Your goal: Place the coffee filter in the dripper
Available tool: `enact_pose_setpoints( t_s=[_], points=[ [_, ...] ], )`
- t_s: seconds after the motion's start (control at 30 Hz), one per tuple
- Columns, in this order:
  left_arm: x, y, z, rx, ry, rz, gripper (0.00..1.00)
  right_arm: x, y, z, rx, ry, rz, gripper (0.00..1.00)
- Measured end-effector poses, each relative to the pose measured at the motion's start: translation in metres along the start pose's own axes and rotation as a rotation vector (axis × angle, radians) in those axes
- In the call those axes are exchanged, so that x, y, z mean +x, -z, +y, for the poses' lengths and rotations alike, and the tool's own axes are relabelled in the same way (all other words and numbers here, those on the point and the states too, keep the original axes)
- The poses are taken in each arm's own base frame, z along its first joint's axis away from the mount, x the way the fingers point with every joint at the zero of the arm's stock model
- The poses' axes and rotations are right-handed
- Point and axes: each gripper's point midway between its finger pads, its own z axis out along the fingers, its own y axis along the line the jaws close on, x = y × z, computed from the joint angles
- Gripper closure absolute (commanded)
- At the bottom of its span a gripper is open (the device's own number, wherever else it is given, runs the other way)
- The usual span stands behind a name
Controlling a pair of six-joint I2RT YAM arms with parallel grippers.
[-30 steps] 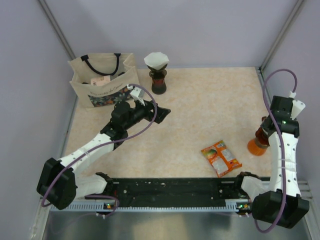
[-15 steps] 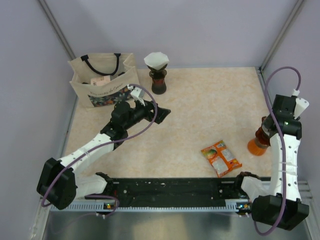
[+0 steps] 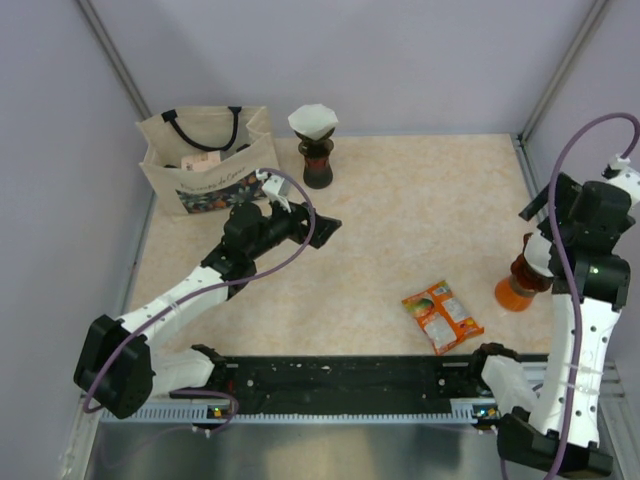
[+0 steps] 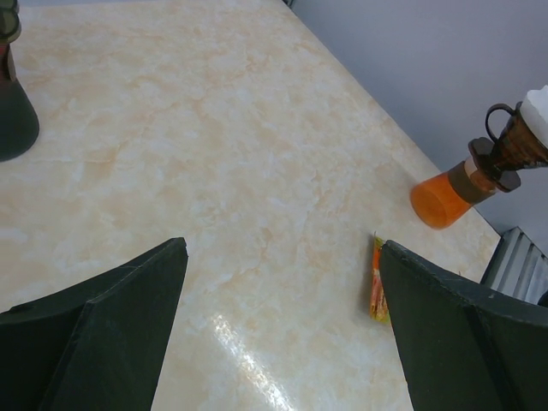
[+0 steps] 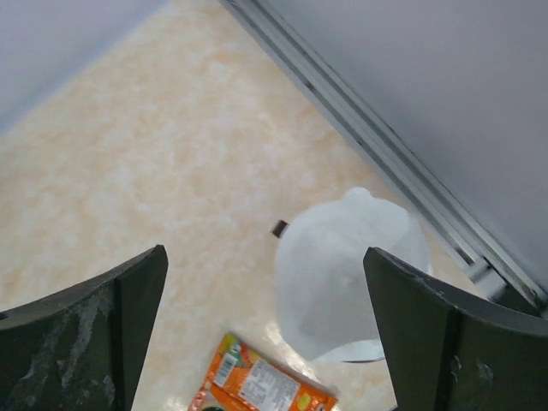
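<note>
Far L, back of table (image 3: 420, 220): cloth tote bag (image 3: 205, 165), upright, dark handles up, some stuff inside, too small to tell what. Just in front of bag: L gripper (image 4: 282, 247), raised over bare tabletop, fingers (image 4: 111, 325) spread wide apart, nothing between them, pointing twd R side. Back centre, just R of bag: dark bell-bottomed stand (image 3: 317, 170) w/ a white paper cone (image 3: 313, 121) on top, upright, apart from L gripper. Mid-R, near front edge: orange snack packet (image 3: 441, 316), flat on table, lying at a slant. R of packet, close to R edge: dripper (image 4: 511, 141), dark brownish see-through cone w/ loop handle, upright on an orange base (image 4: 438, 201). In dripper: coffee filter (image 5: 347, 274), white, open mouth up, rim standing proud above cone; in R wrist view covers dripper almost fully, only a small dark bit showing at its L edge. Packet near dripper, not touching. Far R: R gripper (image 5: 264, 253), raised above dripper, looking down on filter, fingers (image 5: 103, 317) wide apart, clear of filter, gripping nothing. In top view R arm (image 3: 580, 320) overlaps dripper's R side, filter partly visible there
</note>
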Motion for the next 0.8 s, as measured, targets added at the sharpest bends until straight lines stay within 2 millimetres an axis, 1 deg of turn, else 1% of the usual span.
enact_pose_setpoints(
  t_s=[0.1, 0.17, 0.23, 0.3, 0.4, 0.53, 0.6, 0.7, 0.8],
  points=[
    [0.003, 0.001, 0.007, -0.043, 0.011, 0.018, 0.01, -0.016, 0.015, 0.029, -0.171, -0.017, -0.045, 0.01],
    [0.003, 0.002, 0.013, -0.084, 0.019, 0.031, 0.01, -0.021, 0.022, 0.052, -0.302, -0.021, -0.055, 0.01],
    [0.003, 0.007, 0.019, -0.135, 0.027, 0.039, 0.01, -0.023, 0.023, 0.072, -0.407, -0.024, -0.053, 0.01],
    [0.001, 0.016, 0.023, -0.18, 0.035, 0.038, 0.01, -0.019, 0.02, 0.093, -0.522, -0.035, -0.048, 0.01],
    [-0.011, 0.037, 0.029, -0.271, 0.04, 0.011, 0.01, -0.003, 0.012, 0.118, -0.668, -0.059, -0.015, 0.01],
    [-0.03, 0.069, 0.044, -0.441, 0.036, -0.034, 0.01, 0.018, -0.002, 0.134, -0.756, -0.115, 0.038, 0.01],
    [-0.036, 0.088, 0.052, -0.528, 0.032, -0.058, 0.01, 0.023, -0.005, 0.137, -0.78, -0.129, 0.047, 0.01],
    [-0.038, 0.114, 0.064, -0.638, 0.028, -0.076, 0.01, 0.023, -0.005, 0.142, -0.816, -0.139, 0.034, 0.01],
    [-0.038, 0.131, 0.072, -0.717, 0.034, -0.089, 0.01, 0.019, -0.002, 0.148, -0.86, -0.147, 0.013, 0.01]
  ],
)
